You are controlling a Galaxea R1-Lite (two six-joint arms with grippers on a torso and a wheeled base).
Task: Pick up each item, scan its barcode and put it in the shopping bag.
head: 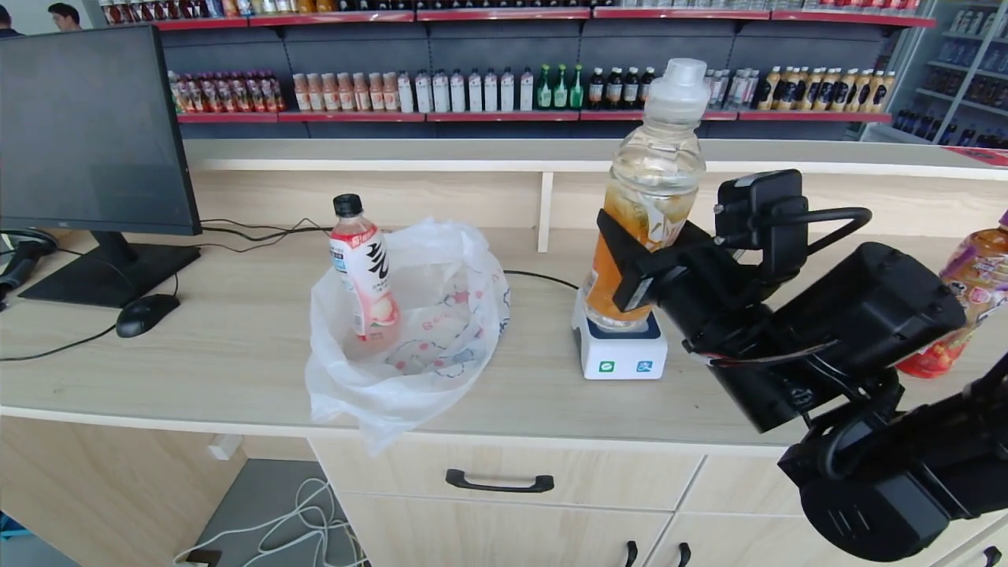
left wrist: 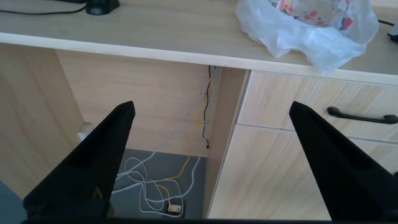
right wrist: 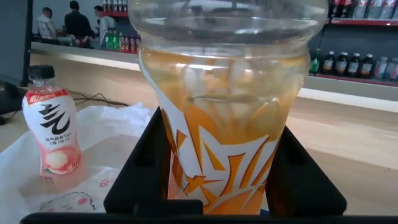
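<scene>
Scanning is the step in hand. The right jaws clamp the orange bottle (head: pixel 654 173) upright, its base at the top of the scanner (head: pixel 620 354) on the desk (head: pixel 197 354). The next move, I judge, is to lift it toward nine o'clock and release over the bag (head: pixel 441 339), clear of the pink bottle (head: pixel 364 268) inside. The left jaws gape wide below the desk edge.

Orange bottle (head: pixel 657 169) upright over scanner (head: pixel 620 358)
</scene>
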